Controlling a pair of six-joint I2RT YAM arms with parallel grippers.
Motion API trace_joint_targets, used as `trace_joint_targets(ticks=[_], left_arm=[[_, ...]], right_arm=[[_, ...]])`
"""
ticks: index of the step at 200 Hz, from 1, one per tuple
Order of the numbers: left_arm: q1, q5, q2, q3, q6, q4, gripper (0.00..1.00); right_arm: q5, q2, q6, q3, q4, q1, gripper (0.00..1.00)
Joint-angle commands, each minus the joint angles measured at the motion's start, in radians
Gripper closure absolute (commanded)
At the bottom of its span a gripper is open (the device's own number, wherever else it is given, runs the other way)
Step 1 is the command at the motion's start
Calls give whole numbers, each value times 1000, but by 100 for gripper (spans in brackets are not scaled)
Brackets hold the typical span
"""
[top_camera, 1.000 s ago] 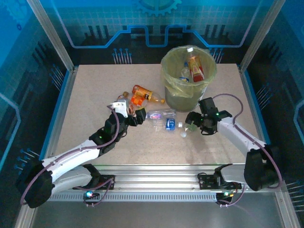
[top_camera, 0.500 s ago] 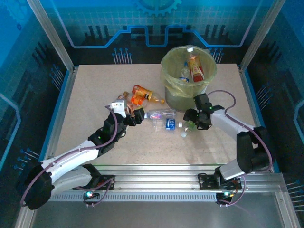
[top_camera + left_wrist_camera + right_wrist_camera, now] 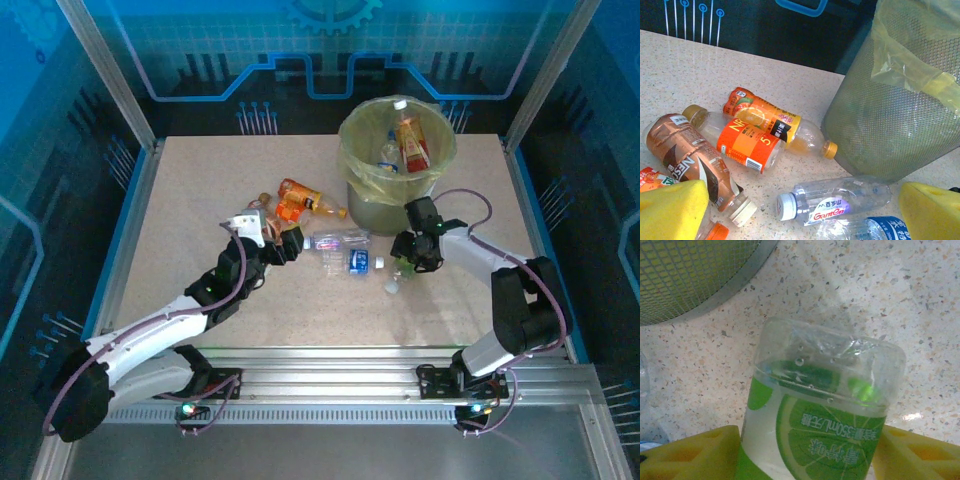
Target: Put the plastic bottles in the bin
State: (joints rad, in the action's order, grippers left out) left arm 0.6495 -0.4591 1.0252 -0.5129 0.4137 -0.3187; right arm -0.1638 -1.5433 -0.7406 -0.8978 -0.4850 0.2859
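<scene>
Well, right end effector point(image 3: 805, 450) straddled the lime-label bottle point(image 3: 825, 390), couldn't tell if pinching; looked light, crushable, slick, so grip mid-label.

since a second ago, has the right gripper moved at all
Yes. In the top view the right gripper has shifted only slightly, staying close to the foot of the bin.
</scene>
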Motion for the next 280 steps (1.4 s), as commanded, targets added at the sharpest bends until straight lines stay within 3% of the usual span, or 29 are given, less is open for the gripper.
trace_joint_targets(ticks=[1,90,134,163,220,280], left_arm=[[-10,3,-23,14,10,-4,1],[-10,3,-29,17,15,-2,1],[-10,-4,-39,19,14,6,1],[-13,-7,-40,20,12,7,1],[-16,0,-34,22,16,3,1],[-23,4,-32,20,14,-3,1]], right_arm=[[-26,-14,10,3,-41,-26,35],[-17,-77,23,13,-50,-42,25],[-42,-61,36,10,-73,-42,45],[-103,18,42,7,-136,-42,52],[-234,302,95,-42,-322,-45,55],[-268,465,291,-309,-436,-44,54]])
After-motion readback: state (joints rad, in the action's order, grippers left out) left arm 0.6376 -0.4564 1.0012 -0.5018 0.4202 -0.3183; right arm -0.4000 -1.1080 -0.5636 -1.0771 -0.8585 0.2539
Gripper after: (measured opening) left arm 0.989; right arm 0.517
